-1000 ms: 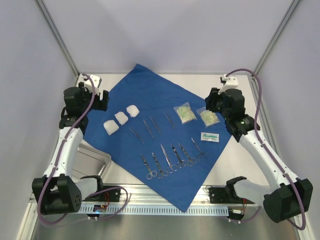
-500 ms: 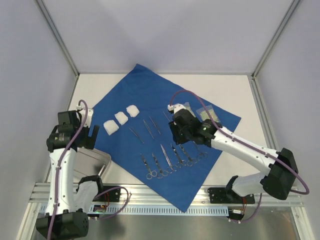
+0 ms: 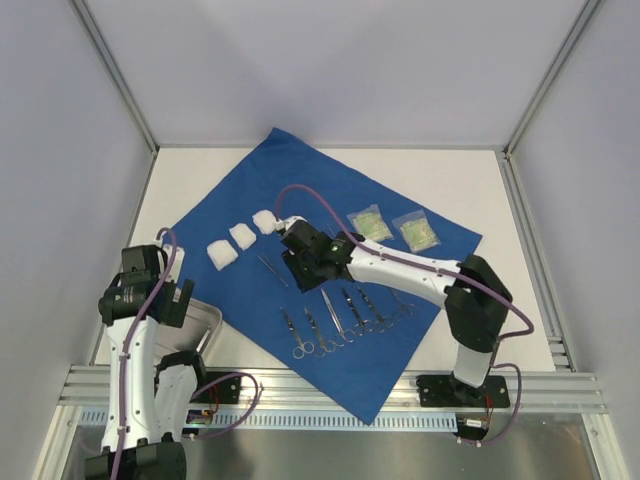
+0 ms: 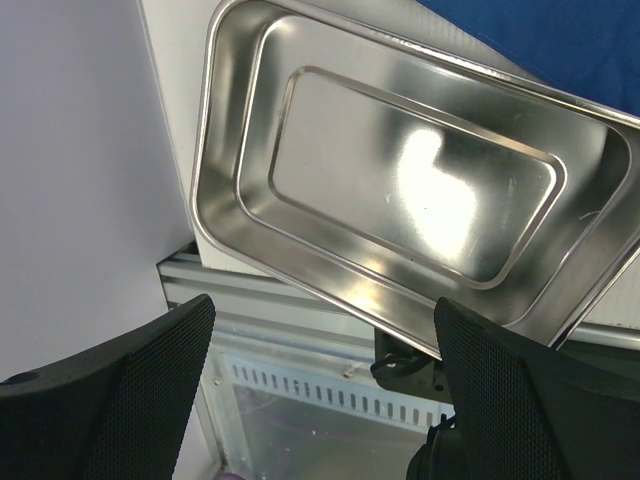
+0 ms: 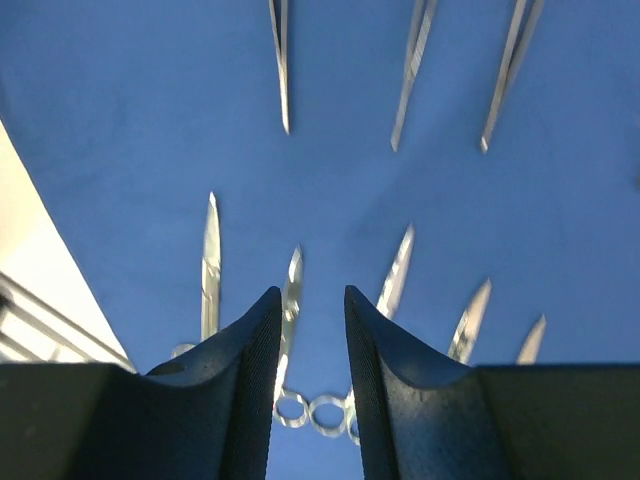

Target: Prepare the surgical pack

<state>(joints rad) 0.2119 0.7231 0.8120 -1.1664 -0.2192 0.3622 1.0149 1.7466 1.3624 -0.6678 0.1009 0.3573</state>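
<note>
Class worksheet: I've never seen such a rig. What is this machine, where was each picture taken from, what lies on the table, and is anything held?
Two robot arms are bolted at the near edge of a table. The overhead picture looks down on both; the other two come from cameras on each wrist. A blue drape carries steel instruments, three white pads and two sealed packets. The left end effector is open, facing an empty steel tray; the right end effector, slightly open, hovers above the instruments. Nothing is held.
</note>
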